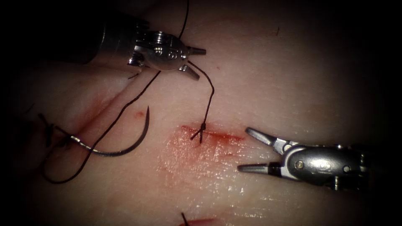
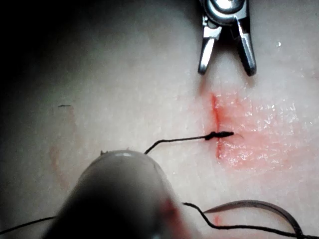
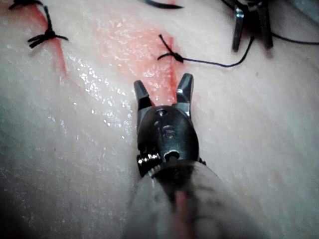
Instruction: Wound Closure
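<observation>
Your left tool (image 1: pixel 197 62) and right tool (image 1: pixel 255 150) gape empty; needle (image 1: pixel 125 144) lies loose on the tissue (image 1: pixel 293 83), left of the knot (image 1: pixel 202 127).

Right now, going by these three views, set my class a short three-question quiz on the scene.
1. True or false: the right tool holds the needle.
2. The needle lies: A) in the left tool's jaws; B) on the tissue, left of the cut; C) right of the cut.
3. Fill in: the right tool's jaws are ____.
Key: 1 false, it holds nothing; 2 B; 3 open.
</observation>
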`<state>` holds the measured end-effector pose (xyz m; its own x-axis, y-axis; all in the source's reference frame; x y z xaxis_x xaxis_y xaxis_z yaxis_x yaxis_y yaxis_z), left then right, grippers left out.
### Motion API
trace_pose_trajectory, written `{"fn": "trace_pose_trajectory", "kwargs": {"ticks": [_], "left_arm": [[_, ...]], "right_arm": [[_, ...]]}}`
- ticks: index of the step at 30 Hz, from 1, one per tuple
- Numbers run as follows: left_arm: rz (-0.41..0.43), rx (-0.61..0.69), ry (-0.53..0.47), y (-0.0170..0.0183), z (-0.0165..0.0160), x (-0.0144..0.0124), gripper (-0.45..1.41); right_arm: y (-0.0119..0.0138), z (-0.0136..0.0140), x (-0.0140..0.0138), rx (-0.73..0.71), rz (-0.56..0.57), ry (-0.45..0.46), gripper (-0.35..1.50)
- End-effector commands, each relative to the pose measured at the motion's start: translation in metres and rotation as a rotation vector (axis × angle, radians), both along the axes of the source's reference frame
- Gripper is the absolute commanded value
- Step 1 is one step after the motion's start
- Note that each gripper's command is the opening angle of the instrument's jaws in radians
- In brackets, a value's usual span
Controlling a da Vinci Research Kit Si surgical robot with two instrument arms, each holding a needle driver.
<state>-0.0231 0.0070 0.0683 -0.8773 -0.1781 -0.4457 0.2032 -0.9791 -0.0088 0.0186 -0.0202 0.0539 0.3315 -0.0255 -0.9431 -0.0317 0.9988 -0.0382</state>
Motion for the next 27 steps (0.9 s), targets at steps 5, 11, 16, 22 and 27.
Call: {"fn": "trace_pose_trajectory", "kwargs": {"ticks": [5, 11, 16, 22, 27], "left_arm": [[0.018, 0.004, 0.021, 0.0005, 0.0006, 0.0000, -0.33], [0.006, -0.002, 0.051, 0.0010, 0.0013, 0.0000, 0.27], [0.008, -0.004, 0.061, 0.0007, 0.0018, -0.0001, 0.63], [0.009, 0.021, 0.098, -0.0003, 0.0023, -0.0002, 0.68], [-0.023, 0.046, 0.104, -0.0003, 0.0024, -0.0002, 0.04]], "right_arm": [[0.0003, 0.0003, 0.0007, -0.001, -0.001, 0.003, 1.11], [0.0003, 0.0000, 0.0007, 0.002, -0.001, 0.004, 1.11], [0.0003, 0.0000, 0.0007, 0.002, -0.001, 0.004, 1.11], [0.0004, 0.0000, 0.0006, 0.002, -0.001, 0.004, 1.11], [0.0003, 0.0000, 0.0007, 0.002, -0.001, 0.004, 1.11]]}}
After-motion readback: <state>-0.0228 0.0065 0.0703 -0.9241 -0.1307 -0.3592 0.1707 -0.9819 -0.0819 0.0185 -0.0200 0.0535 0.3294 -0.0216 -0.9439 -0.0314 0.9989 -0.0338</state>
